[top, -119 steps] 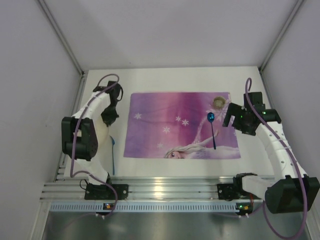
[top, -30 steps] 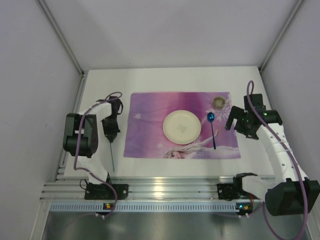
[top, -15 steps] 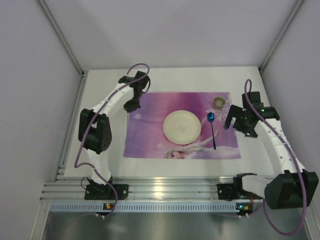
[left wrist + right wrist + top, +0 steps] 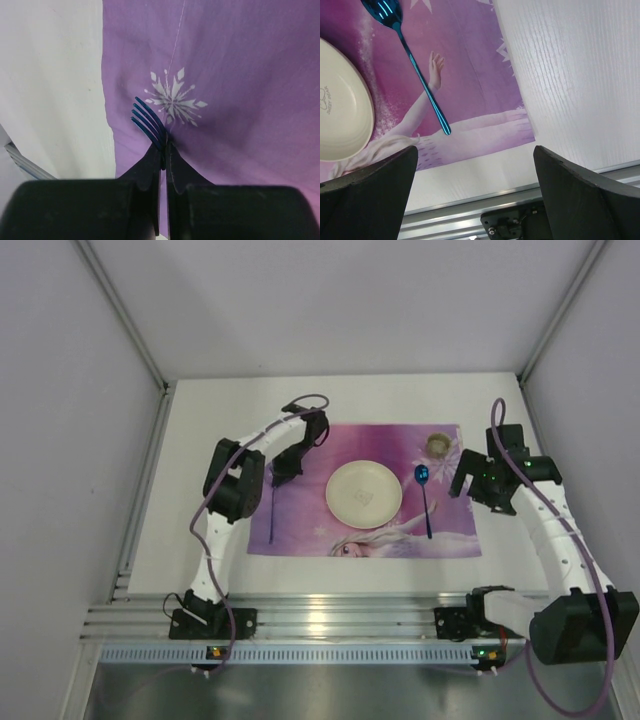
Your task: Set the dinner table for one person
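Large flat white rectangular bench (image 4: 400,400) fills the cell floor, ribbed aluminium rail (image 4: 330,620) along its near edge, both arm bases bolted there. Purple snowflake-printed cloth placemat (image 4: 300,525) lies flat mid-bench, white bench surface showing on all four sides of it. Round cream plate (image 4: 364,492) sits on the mat centre. Shiny blue metal spoon (image 4: 426,502) lies on the mat just right of the plate, bowl toward the far side, handle toward the rail, not touching the plate. Small round tan cup (image 4: 437,444) stands at the mat's far right corner, near the spoon bowl but apart from it.

Left jaws closed tight on a thin blue metal fork (image 4: 147,125). In the left wrist view the tines poke out past the black fingertips (image 4: 152,160), over the mat's left strip, beside a white snowflake print and near the mat's left edge. From the top view the fork reads as a thin dark line running from the jaws toward the rail, left of the plate. Cannot tell if it touches the mat.

Right jaws spread wide, nothing between them. The black fingers (image 4: 365,200) sit at both sides of the right wrist view, looking down on the mat's near right corner, the spoon and bare bench
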`<action>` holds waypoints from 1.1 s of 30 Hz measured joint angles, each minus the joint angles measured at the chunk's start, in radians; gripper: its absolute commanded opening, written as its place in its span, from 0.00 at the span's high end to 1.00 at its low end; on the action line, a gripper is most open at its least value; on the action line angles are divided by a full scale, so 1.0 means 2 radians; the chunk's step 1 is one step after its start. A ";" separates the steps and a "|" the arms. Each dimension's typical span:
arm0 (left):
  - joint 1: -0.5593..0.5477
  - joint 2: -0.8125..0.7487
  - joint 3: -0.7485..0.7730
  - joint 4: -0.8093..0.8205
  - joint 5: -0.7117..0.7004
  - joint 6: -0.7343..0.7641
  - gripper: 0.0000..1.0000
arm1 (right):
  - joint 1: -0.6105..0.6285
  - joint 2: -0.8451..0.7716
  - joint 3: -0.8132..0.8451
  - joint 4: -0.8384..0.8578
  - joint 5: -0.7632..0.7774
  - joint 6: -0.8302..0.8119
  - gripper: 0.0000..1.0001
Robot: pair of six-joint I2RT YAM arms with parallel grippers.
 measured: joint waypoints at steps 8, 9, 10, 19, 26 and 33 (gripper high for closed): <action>-0.007 0.015 0.045 -0.008 -0.008 -0.014 0.35 | 0.000 -0.005 0.000 0.000 0.003 -0.006 0.00; -0.010 0.015 0.047 -0.008 -0.011 -0.018 0.33 | 0.000 -0.005 0.000 0.000 0.003 -0.007 0.00; -0.013 0.015 0.047 -0.008 -0.013 -0.020 0.29 | 0.000 -0.005 0.000 0.000 0.004 -0.007 0.00; -0.020 -0.064 0.001 0.030 -0.025 0.015 0.18 | 0.000 0.005 0.001 0.001 -0.004 -0.012 0.00; 0.037 -0.492 -0.461 0.488 -0.014 0.174 0.19 | 0.002 -0.013 0.004 0.022 -0.049 -0.012 0.00; 0.098 -0.613 -0.795 0.883 -0.012 0.303 0.14 | 0.002 -0.109 -0.020 0.054 -0.071 0.026 0.00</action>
